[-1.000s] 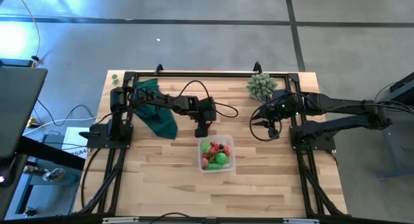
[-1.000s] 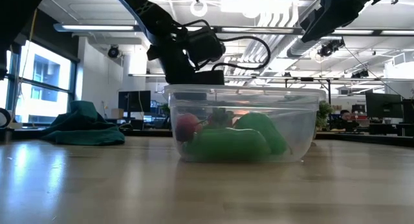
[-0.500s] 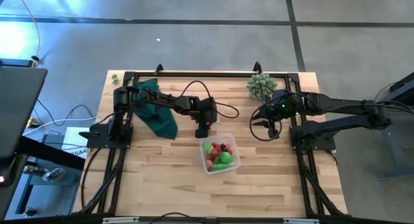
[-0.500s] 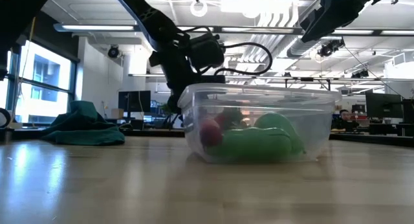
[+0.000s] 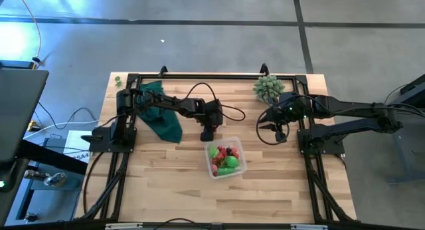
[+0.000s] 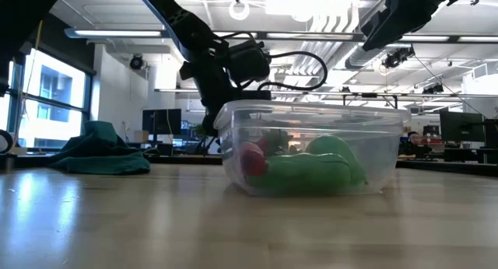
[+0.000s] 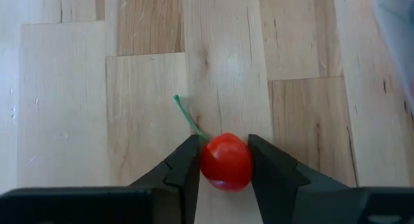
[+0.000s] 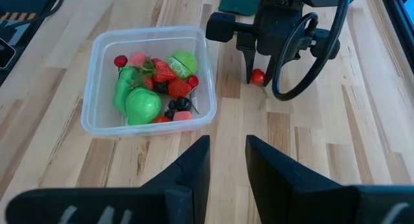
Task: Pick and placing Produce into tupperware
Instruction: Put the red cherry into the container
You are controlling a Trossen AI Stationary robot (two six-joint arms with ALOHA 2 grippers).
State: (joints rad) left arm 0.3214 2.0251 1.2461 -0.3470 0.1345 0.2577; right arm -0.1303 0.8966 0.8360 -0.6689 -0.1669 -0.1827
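A red cherry (image 7: 225, 160) with a thin green stem lies on the wooden table, just off the far left corner of the tupperware (image 5: 242, 157). My left gripper (image 7: 223, 141) is down at the table and shut on it; the right wrist view shows that gripper (image 8: 255, 63) and the cherry (image 8: 257, 76) from the front. The clear tupperware (image 8: 97, 62) holds produce (image 8: 149, 88): green pieces, red berries and dark ones. My right gripper (image 8: 228, 162) hangs open above the table's right side, holding nothing. My left gripper pinches the cherry's round body (image 7: 208, 164) between its two fingers, one on either side. The fingers (image 7: 184, 169) come slanting down from above. The cherry sits on the table, its stem (image 7: 186, 114) sticking out beyond the fingertips.
A dark green cloth (image 5: 163, 114) lies at the far left by the left arm's base. A pale green spiky plant (image 5: 267, 87) stands at the far right edge. Bare wood stretches across the table's near half.
The tupperware has slid a little toward the table's right edge and turned slightly on the table; over the last half second it has kept still.
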